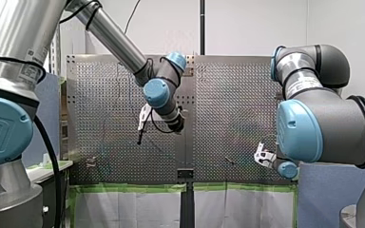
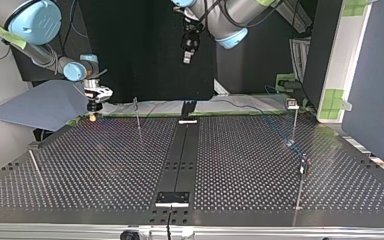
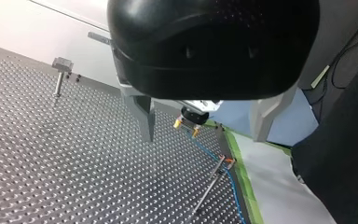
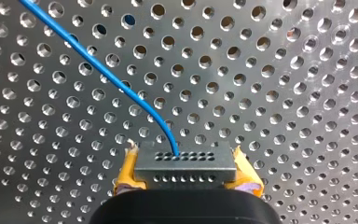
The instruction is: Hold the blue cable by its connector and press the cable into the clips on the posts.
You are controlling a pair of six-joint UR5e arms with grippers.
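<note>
Right gripper (image 2: 94, 106) sits at 10 o'clock on the table (image 2: 105, 170) in the top view. Its yellow pads (image 4: 127, 171) are pinched on the grey connector (image 4: 185, 167). The blue cable (image 4: 107, 79) leaves the connector's front face and trails off ahead of the gripper, low over the holes.

Left gripper (image 2: 187, 57) hangs high at 12 o'clock in that view, metal fingers spread, holding nothing.

In the left wrist view the cable runs from the right gripper to the clip (image 3: 228, 161) on a post (image 3: 209, 185) by the green tape (image 3: 242, 172), then on past it. Can't tell if it is seated there.

Likely step: carry the cable on to the bare post at 9 o'clock in the top view.

To do it well:
- Keep the connector square in the pads.
- Hold light tension only.
- Line the cable over the clip mouth before pressing down.
- A hard pull risks slipping the connector or bending a thin post.
</note>
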